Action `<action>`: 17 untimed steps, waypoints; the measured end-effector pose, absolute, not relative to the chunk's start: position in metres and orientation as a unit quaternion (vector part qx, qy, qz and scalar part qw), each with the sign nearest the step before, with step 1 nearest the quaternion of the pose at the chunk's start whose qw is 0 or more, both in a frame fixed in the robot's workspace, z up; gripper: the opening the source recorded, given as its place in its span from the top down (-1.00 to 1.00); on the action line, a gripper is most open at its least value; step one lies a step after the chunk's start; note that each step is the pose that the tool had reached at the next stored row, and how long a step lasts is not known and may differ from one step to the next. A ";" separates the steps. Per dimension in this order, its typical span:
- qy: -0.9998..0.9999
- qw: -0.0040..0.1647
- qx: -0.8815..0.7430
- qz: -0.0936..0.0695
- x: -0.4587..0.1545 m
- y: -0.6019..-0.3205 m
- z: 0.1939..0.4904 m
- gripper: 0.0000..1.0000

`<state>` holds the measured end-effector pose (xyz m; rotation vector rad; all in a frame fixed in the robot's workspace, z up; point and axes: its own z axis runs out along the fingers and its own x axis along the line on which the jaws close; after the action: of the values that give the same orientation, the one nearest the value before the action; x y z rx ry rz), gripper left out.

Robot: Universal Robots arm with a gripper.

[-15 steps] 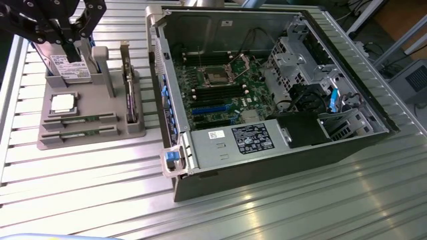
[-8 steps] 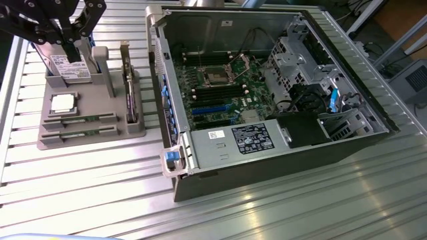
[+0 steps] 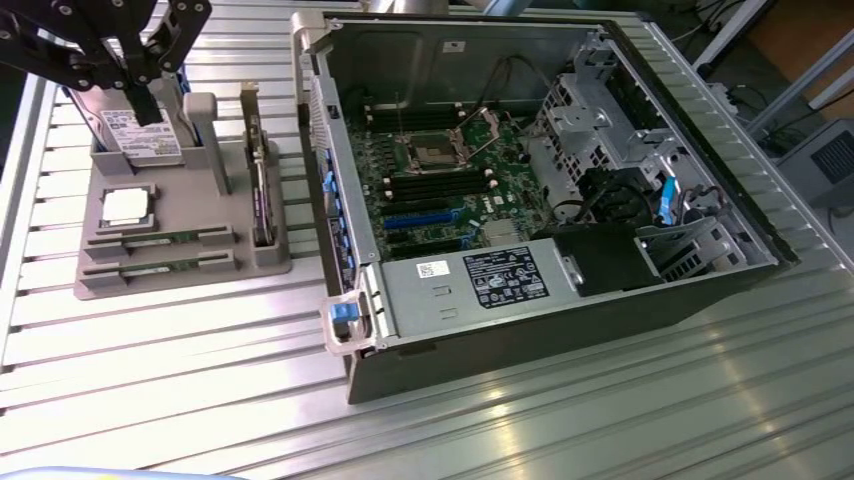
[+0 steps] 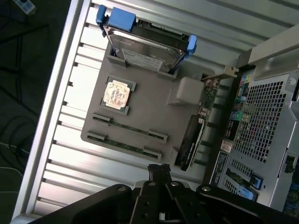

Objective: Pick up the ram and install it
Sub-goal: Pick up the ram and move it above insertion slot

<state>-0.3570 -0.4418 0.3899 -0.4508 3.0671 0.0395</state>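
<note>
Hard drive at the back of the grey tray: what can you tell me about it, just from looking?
The hard drive is a flat silver metal box with a white printed label on its broad face. It is clipped into a blue plastic carrier whose ends stick out at both sides. It stands on its long edge in a slot at one end of the grey holder, which sits on the ribbed metal table. Only the slot's walls appear to touch it.

Tray (image 3: 187, 212) with ram sticks (image 3: 158, 241) (lying in slots) on table (image 3: 160, 380), exterior view's left of computer case (image 3: 534, 330)
</note>
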 end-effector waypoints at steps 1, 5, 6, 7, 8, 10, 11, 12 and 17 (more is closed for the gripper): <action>0.988 0.021 -0.151 0.013 -0.357 -0.442 0.390 0.80; 0.986 0.020 -0.163 0.013 -0.357 -0.442 0.390 0.80; 0.986 0.020 -0.165 0.013 -0.357 -0.442 0.390 0.80; 0.986 0.020 -0.166 0.013 -0.357 -0.442 0.390 0.80; 0.985 0.020 -0.168 0.013 -0.357 -0.442 0.390 0.80; 0.985 0.020 -0.173 0.013 -0.357 -0.442 0.390 0.80; 0.984 0.020 -0.175 0.013 -0.357 -0.442 0.390 0.80; 0.984 0.020 -0.177 0.012 -0.357 -0.442 0.390 0.80; 0.981 0.020 -0.194 0.012 -0.357 -0.442 0.390 0.80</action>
<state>-0.3570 -0.4418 0.3899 -0.6028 3.0429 0.0370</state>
